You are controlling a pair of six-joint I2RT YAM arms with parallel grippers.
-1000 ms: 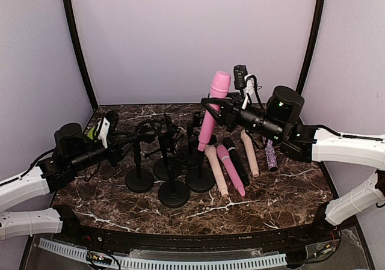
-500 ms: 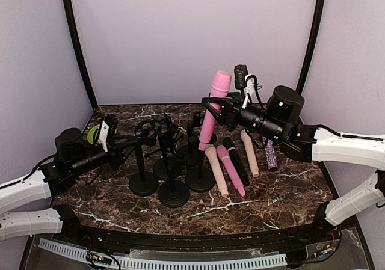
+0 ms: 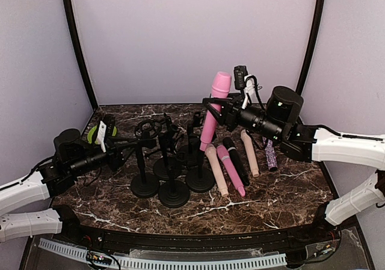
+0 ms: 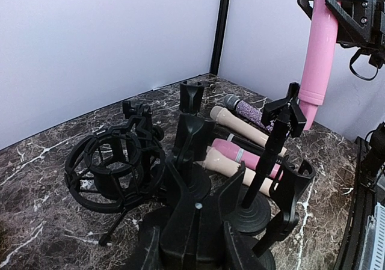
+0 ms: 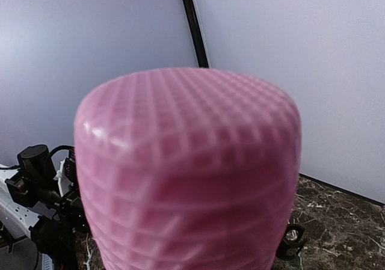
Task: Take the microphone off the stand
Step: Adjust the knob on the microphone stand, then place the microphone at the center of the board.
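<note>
The right jaws (image 3: 212, 109) are closed on the body of the pink microphone (image 3: 216, 92), which is held tilted, head up, above the cluster of black stands. Its lower end is seen just beside the clip stand (image 4: 272, 150) and appears freed. The left jaws (image 3: 129, 145) are closed narrowly on a near stand (image 3: 144, 184), apparently to brace it. Extraction is judged nearly complete. Next, the microphone should be carried clear of the clips and laid on the bench (image 3: 289, 192) beside the 5 lying microphones (image 3: 231, 171).
</note>
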